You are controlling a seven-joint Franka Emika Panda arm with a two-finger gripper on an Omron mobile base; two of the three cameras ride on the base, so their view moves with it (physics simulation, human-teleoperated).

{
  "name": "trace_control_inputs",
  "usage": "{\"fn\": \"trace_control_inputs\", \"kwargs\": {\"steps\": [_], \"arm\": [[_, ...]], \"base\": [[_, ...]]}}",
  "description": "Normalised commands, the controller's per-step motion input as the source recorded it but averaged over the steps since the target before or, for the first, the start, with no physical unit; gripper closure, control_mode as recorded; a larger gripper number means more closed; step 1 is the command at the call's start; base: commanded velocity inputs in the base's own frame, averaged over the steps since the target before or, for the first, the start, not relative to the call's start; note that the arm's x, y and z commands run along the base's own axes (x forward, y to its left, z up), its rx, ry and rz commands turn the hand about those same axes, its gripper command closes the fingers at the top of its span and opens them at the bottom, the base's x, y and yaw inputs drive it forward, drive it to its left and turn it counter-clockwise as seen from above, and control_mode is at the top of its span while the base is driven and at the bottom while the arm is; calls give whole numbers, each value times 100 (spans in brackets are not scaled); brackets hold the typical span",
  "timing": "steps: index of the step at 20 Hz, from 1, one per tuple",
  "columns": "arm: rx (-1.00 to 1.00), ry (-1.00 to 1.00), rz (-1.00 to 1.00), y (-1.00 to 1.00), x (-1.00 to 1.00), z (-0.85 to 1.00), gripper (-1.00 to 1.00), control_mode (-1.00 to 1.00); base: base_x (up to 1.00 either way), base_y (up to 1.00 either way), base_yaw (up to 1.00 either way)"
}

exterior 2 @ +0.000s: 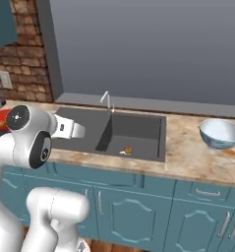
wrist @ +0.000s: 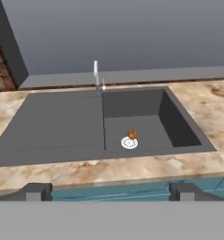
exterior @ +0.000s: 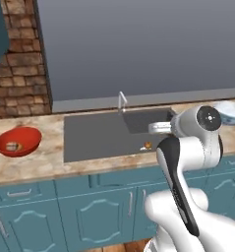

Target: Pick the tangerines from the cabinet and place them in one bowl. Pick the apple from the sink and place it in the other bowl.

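Claw (wrist: 111,191) spread wide, empty; apple (wrist: 132,134) beside drain (wrist: 129,143) in sink (wrist: 62,126), well ahead.

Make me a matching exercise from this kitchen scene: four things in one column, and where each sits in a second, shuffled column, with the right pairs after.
Things:
1. apple
2. red bowl
3. white and pale-blue bowl
4. tap

Places:
A. on the counter to the right of the sink
B. at the back edge of the sink, near its middle
C. in the deep basin, beside the white drain
D. on the counter to the left of the sink

Pairs: 1-C, 2-D, 3-A, 4-B
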Motion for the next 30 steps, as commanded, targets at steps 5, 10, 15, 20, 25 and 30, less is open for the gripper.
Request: {"fn": "trace_control_inputs", "kwargs": {"steps": [5, 10, 15, 20, 25, 30], "arm": [[0, 0, 0, 0, 0, 0, -100, 100], [0, 0, 0, 0, 0, 0, -100, 100], [0, 0, 0, 0, 0, 0, -100, 100], [0, 0, 0, 0, 0, 0, -100, 100], [0, 0, 0, 0, 0, 0, -100, 100], [0, 0, 0, 0, 0, 0, -100, 100]], "base": [[11, -73, 0], [16, -72, 0], [24, -61, 0], [34, -49, 0], [50, -24, 0], [60, -19, 0]]}}
